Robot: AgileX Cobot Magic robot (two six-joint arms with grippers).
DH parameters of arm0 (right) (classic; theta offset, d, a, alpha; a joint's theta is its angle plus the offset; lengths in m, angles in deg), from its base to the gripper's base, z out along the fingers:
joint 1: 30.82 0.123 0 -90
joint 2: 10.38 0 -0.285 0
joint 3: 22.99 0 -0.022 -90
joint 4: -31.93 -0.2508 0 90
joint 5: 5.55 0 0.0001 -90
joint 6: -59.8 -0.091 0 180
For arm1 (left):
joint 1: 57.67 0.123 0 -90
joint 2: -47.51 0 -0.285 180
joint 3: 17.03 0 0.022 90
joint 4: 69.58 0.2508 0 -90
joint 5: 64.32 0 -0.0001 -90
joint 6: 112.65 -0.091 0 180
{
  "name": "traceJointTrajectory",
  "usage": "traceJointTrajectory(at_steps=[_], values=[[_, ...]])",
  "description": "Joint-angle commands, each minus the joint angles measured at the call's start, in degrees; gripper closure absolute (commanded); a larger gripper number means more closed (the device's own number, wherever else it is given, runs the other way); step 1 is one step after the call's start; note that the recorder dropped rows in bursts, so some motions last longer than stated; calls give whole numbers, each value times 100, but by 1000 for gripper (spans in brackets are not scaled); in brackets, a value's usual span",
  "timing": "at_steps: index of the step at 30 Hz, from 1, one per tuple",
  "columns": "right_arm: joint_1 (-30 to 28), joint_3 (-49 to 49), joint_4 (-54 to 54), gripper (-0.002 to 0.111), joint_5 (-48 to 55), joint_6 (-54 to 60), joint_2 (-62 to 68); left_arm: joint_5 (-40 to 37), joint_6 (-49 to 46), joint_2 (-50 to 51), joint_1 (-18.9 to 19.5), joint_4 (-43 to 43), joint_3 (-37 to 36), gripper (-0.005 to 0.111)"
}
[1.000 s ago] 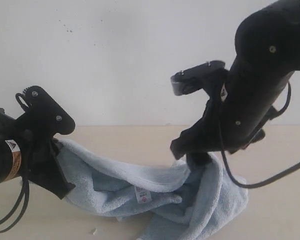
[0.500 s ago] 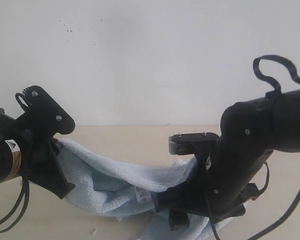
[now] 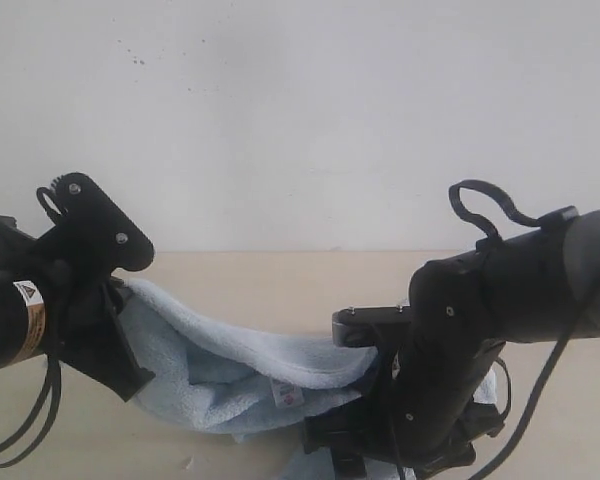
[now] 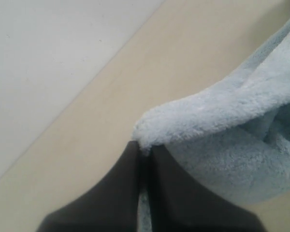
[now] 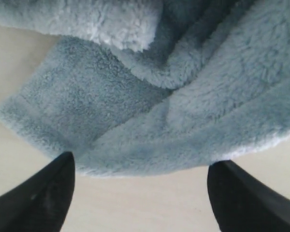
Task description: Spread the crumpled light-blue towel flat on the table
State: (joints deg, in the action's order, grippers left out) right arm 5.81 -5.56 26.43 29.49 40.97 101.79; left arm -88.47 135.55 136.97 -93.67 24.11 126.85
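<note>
L hand tight, R hand wide

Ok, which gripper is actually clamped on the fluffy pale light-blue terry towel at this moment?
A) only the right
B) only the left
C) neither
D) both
B: in its wrist view the left gripper is shut on a fold of the towel, while the right gripper stands wide open, not closed on the cloth.

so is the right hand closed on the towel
No, the right hand is open: its two fingers stand wide apart, and the towel lies loose just ahead of them.
</note>
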Motion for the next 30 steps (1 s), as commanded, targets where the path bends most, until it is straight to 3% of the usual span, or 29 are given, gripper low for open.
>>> traceJointTrajectory(at_steps=[1, 16, 19, 25, 26, 30], values=[[-2, 36, 4, 37, -94, 75, 24, 156, 59, 7, 16, 168, 29, 103], [-12, 36, 4, 37, -254, -324, 411, 172, 59, 7, 16, 144, 29, 103], [-12, 36, 4, 52, -266, -324, 411, 172, 59, 7, 16, 167, 29, 103], [-12, 36, 4, 104, -280, -375, 411, 172, 59, 7, 16, 167, 29, 103], [-12, 36, 4, 108, -288, -375, 411, 160, 59, 7, 16, 166, 29, 103], [-12, 36, 435, 108, -256, -351, 324, -264, 59, 7, 16, -7, 29, 103]])
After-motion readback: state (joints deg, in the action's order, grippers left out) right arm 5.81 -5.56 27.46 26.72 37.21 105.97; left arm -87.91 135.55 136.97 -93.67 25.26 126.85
